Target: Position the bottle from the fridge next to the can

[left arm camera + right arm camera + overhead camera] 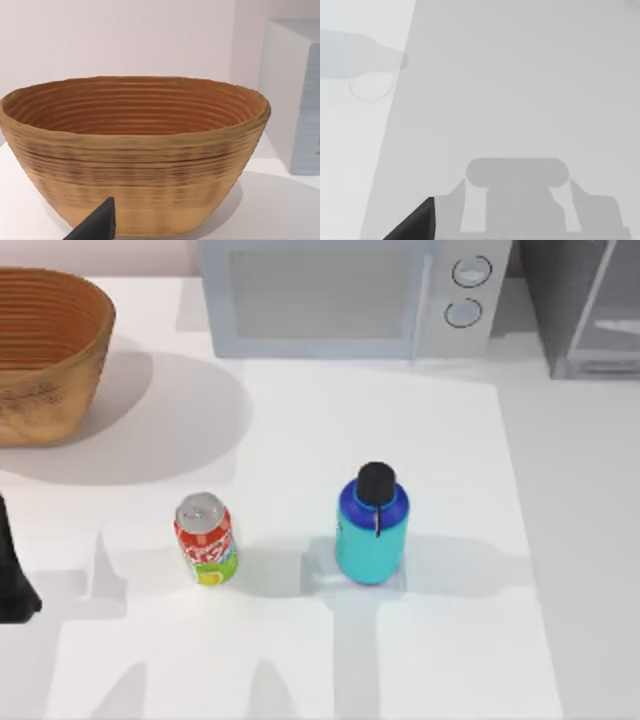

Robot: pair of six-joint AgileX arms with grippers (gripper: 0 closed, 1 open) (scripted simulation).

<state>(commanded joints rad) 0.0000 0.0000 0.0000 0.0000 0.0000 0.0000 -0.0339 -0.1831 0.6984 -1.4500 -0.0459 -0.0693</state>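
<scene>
The teal bottle (371, 528) with its black cap stands upright on the white table, near the middle. The red can (206, 539) stands upright to its left, with a gap of about two can widths between them. Part of the grey fridge (590, 310) is at the back right corner, well away from the bottle. My left gripper (12, 580) is parked at the table's left edge, left of the can; a dark part of it (95, 225) points at the basket. A dark part of my right gripper (415, 222) hangs over bare table and touches nothing.
A woven basket (45, 350) (135, 150) sits at the back left. A silver microwave (350, 300) with two knobs stands at the back middle. Bare table lies in front of and behind the can and bottle.
</scene>
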